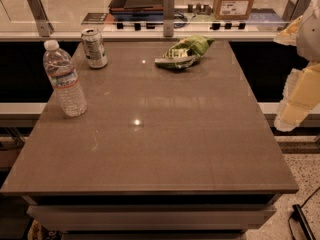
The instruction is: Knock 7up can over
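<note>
The 7up can [94, 48] stands upright on the far left part of the brown table [165, 134]; it is silver and green with a silver top. My pale arm [300, 91] hangs beside the table's right edge. My gripper [301, 223] shows as a pale piece at the right edge of the view, beside the table's right side, far from the can.
A clear water bottle [65, 79] with a white cap stands upright on the left, in front of the can. A green snack bag [184, 52] lies at the far middle. A counter [165, 14] with a tray, a box and metal posts runs behind the table.
</note>
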Robot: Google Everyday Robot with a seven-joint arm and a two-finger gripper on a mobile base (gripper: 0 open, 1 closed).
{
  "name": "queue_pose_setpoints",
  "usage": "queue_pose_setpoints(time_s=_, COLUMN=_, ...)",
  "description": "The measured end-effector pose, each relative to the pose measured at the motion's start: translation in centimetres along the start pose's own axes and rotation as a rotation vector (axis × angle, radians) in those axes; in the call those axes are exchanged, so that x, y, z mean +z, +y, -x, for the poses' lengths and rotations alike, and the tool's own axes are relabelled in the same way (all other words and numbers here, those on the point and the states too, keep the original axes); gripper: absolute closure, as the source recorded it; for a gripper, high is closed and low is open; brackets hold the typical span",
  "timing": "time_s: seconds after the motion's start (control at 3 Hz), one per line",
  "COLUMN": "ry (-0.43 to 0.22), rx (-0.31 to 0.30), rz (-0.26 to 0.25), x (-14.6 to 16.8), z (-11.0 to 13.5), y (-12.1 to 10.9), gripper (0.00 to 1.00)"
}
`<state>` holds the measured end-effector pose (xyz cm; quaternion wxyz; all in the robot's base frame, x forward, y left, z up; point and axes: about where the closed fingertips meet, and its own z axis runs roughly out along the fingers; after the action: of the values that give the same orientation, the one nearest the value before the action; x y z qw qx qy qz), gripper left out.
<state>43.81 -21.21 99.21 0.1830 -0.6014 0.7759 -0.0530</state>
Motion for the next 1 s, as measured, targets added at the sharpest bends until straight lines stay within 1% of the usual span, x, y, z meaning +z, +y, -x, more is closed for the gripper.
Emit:
queue_pose_setpoints(time_s=0.33, ry=0.000, rx=0.000, rz=0.000, x=0.0, z=0.0, y=0.0, gripper=0.00)
queue_pose_setpoints(time_s=0.67, ry=-0.033, rx=0.016, rz=-0.031, x=0.0, z=0.9, y=-0.5, gripper=0.00)
queue_pose_setpoints(time_s=1.0, ry=-0.120, rx=0.038, rz=-0.063, x=0.7, z=3.8, y=-1.4, gripper=0.00)
